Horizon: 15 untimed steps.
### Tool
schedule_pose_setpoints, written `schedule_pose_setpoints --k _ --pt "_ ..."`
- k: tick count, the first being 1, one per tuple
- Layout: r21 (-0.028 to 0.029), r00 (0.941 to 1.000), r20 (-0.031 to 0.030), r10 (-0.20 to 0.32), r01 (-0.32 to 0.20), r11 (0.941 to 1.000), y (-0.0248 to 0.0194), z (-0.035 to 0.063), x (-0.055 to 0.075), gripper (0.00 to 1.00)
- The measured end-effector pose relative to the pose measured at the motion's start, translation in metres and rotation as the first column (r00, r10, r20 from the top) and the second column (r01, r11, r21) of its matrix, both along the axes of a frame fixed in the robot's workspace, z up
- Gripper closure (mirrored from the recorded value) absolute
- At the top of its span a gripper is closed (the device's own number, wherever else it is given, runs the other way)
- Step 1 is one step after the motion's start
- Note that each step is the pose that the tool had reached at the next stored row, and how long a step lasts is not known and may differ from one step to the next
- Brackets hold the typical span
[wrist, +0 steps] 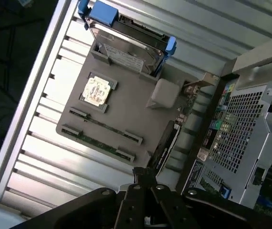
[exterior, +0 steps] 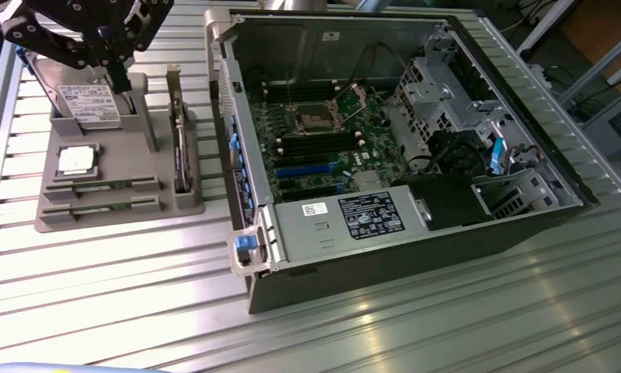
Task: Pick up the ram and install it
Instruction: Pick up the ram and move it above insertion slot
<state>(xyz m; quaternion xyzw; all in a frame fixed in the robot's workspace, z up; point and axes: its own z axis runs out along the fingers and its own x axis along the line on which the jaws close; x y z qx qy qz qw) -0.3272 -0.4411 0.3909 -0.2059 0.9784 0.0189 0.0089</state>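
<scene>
Two ram sticks stand on edge in the slots of the grey holder (exterior: 118, 203) (wrist: 126, 112): one ram stick (exterior: 99, 186) (wrist: 106, 126) just beside the square silver processor (exterior: 77, 158) (wrist: 97, 89), and the second ram stick (exterior: 96, 208) (wrist: 98, 142) parallel to it at the holder's outer edge. Both are thin green strips, long and narrow, seated low. The holder is matte, blocky, with moulded ridges. My pincer (exterior: 118, 82) (wrist: 143, 173) is clenched, black fingertips pressed together, nothing between them. It hangs high over the holder's ram end, away from the hard drive (exterior: 85, 99) (wrist: 126, 45), a flat metal slab with a white label and blue clips, apart from both sticks. A dark expansion card (exterior: 180, 148) (wrist: 167, 143) stands upright along the holder's side nearest the computer case (exterior: 393, 256) (wrist: 243, 124). Case is grey sheet metal, lid off, green motherboard (exterior: 331, 148) inside; its back panel shows a perforated grille. Table (exterior: 134, 311) (wrist: 45, 157) is ribbed, brushed aluminium slats, shiny.
</scene>
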Motion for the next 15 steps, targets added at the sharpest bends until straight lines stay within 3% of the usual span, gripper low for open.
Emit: schedule_pose_setpoints --k 4,7,8,12,14,15 --pt "-0.0004 0.9961 -0.0001 0.089 -0.089 0.9961 0.0000 0.0000 0.0000 0.90" --pt "-0.0012 0.9835 -0.0001 0.181 -0.181 0.9835 0.0000 0.0000 0.0000 0.90" --pt "-0.0014 0.9773 -0.0002 0.212 -0.212 0.9773 0.0000 0.0000 0.0000 0.90" --pt "-0.0023 0.9410 -0.0005 0.338 -0.338 0.9410 0.0000 0.0000 0.0000 0.90" --pt "-0.0025 0.9271 -0.0005 0.375 -0.375 0.9271 0.0000 0.0000 0.0000 0.90" --pt "-0.0028 0.9172 -0.0007 0.399 -0.399 0.9172 0.0000 0.0000 0.0000 0.90"
